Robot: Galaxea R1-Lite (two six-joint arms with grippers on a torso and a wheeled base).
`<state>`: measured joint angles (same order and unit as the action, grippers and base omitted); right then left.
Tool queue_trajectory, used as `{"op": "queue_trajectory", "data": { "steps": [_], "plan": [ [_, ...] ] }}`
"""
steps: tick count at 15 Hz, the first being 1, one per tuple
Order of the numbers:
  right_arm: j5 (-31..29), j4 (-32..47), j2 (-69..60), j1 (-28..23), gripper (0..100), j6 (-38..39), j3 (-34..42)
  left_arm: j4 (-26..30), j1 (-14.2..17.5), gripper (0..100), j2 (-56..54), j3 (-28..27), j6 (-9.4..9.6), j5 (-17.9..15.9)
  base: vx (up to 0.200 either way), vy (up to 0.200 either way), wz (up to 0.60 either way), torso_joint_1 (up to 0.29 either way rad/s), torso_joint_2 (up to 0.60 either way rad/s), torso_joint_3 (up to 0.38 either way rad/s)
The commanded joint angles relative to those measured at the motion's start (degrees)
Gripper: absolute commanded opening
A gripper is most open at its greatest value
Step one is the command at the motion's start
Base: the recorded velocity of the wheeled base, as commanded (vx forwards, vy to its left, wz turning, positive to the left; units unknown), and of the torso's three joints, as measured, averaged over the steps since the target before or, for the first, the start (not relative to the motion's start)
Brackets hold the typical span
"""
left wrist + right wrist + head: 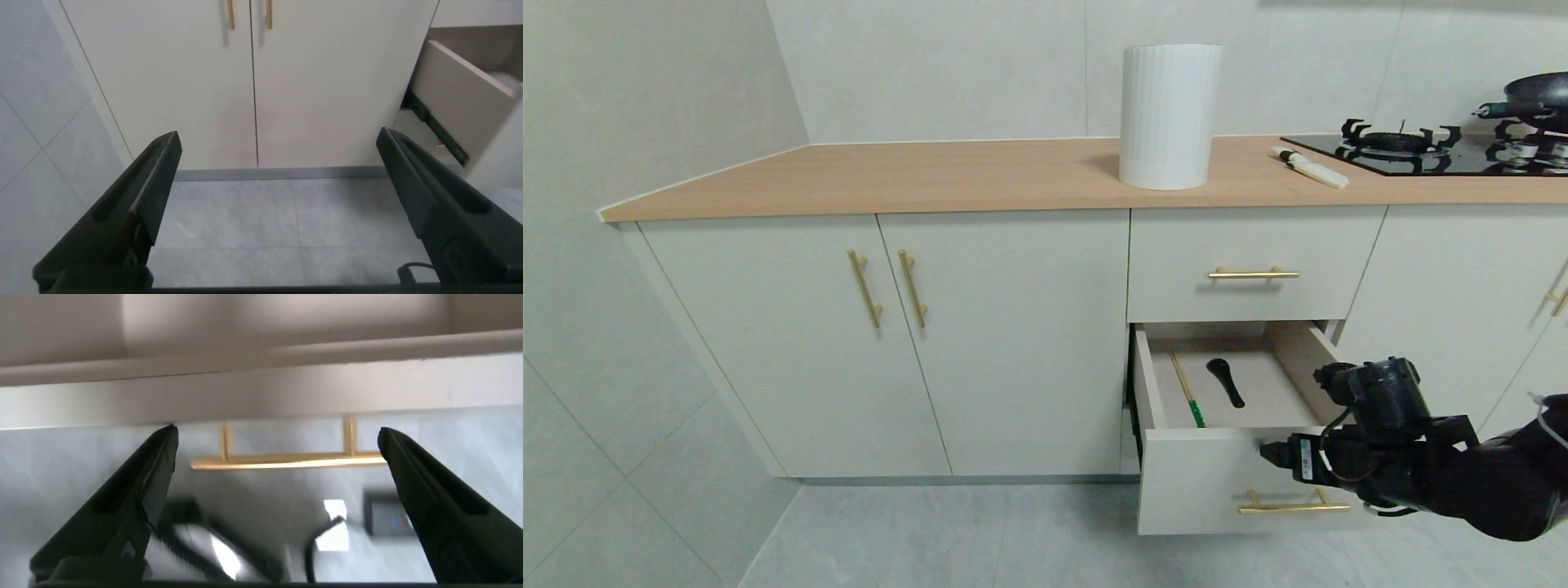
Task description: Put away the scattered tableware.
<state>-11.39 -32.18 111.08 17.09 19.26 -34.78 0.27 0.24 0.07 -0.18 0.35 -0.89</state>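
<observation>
The lower drawer (1201,482) stands pulled out under the wooden counter. Inside it lie a pair of chopsticks with green ends (1186,388) and a black spoon (1225,381). A pale utensil (1308,167) rests on the counter beside the stove. My right gripper (1276,456) is open, right at the drawer's front panel just above its gold handle (1294,508). In the right wrist view the right gripper (276,437) faces that panel, with the gold handle (286,461) between its fingers and nothing held. My left gripper (278,137) is open, low before the cabinet doors.
A tall white ribbed canister (1168,114) stands on the counter (890,175). A black gas hob (1421,151) with a pan (1539,90) is at the far right. A shut drawer (1254,265) sits above the open one. The open drawer's side (458,90) juts out to the left gripper's right.
</observation>
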Motion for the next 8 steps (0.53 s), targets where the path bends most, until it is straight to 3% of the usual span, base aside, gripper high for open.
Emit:
{"op": "queue_trajectory", "data": {
  "steps": [1, 8],
  "plan": [
    [-0.7, -3.6, 5.7, -1.0, 100, -0.2, -1.9, 0.0, 0.0, 100, 0.0, 0.0, 0.00, 0.0, 0.000, 0.000, 0.00, 0.000, 0.00, 0.000],
    [-0.8, -9.5, 15.7, -3.9, 100, 0.1, -12.2, 0.0, 0.0, 100, 0.0, 0.0, 0.00, 0.0, 0.000, 0.000, 0.00, 0.000, 0.00, 0.000]
  ]
}}
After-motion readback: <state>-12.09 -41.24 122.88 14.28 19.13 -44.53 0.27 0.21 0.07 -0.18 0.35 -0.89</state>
